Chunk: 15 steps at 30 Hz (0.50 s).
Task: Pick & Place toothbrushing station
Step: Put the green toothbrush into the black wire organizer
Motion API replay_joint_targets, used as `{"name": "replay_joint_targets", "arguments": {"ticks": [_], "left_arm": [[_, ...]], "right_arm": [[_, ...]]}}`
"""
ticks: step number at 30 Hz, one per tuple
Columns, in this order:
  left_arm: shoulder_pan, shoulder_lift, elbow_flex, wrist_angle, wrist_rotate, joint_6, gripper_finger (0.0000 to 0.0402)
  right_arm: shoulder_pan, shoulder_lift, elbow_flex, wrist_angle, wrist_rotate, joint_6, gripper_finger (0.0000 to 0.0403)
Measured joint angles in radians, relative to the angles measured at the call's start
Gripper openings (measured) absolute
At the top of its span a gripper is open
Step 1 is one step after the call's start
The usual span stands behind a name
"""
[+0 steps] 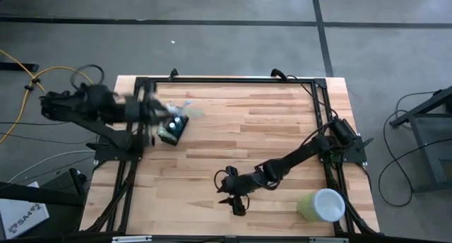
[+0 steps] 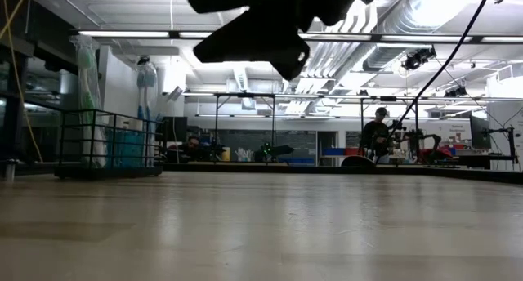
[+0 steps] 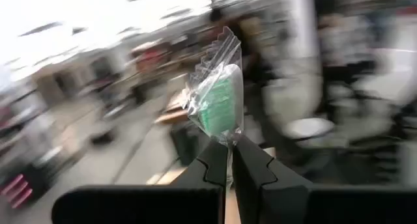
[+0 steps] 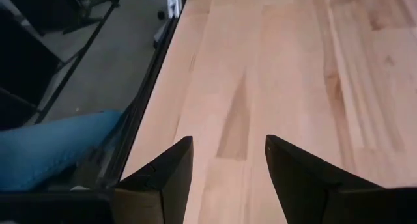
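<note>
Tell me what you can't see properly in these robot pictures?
- Left gripper: shut on a plastic-wrapped green item; the left wrist view is blurred, so I can't tell what it is.
- Black mesh holder: too small in the high view to see what is inside.
- Pale green cup: not seen in the low view.
- Right gripper: open over bare table; the low view shows only a dark shape overhead.
</note>
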Motion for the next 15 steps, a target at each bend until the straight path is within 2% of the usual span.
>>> {"name": "replay_joint_targets", "arguments": {"ticks": [2,5,10,12,15], "left_arm": [[0.057,-0.051,0.000,-0.057,-0.035,-0.061,0.0001],[0.136,-0.115,0.001,-0.159,-0.031,-0.177,0.0001],[0.207,-0.183,0.001,-0.397,-0.030,-0.277,0.0001],[0.216,-0.199,-0.001,-0.473,-0.005,-0.275,0.0001],[0.216,-0.227,-0.013,-0.493,0.086,-0.256,0.0001]], "right_arm": [[0.012,0.000,0.000,-0.011,0.003,0.000,0.0184],[0.024,0.000,0.000,-0.013,0.004,-0.001,0.0184],[0.023,0.000,0.000,-0.014,0.005,-0.003,0.0184],[0.019,0.000,0.000,-0.015,0.005,-0.003,0.0184],[0.015,0.000,0.000,-0.015,0.005,-0.003,0.0184]]}}
